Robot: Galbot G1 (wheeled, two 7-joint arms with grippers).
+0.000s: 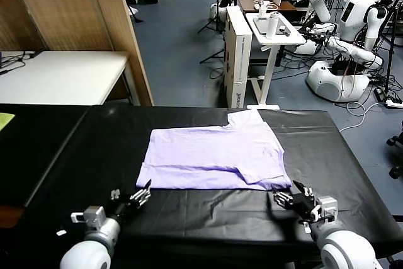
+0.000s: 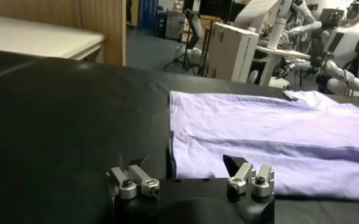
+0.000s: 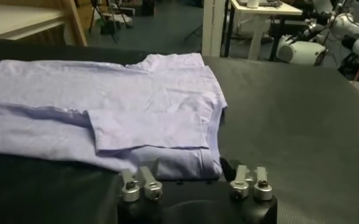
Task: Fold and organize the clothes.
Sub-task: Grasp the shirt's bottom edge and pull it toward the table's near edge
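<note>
The lavender T-shirt (image 1: 214, 155) lies flat on the black table (image 1: 94, 149), partly folded into a wide band, one sleeve folded over near its right corner. It also shows in the left wrist view (image 2: 270, 146) and the right wrist view (image 3: 106, 115). My left gripper (image 1: 135, 196) is open and empty, just before the shirt's near left corner. My right gripper (image 1: 296, 198) is open and empty, just before the shirt's near right corner. Both hover low over the table, close to the cloth edge.
A white table (image 1: 63, 77) and a wooden panel (image 1: 75, 11) stand beyond the far left. A white stand (image 1: 271, 29) and other robots (image 1: 352, 42) are behind the table. Bare black table lies left and right of the shirt.
</note>
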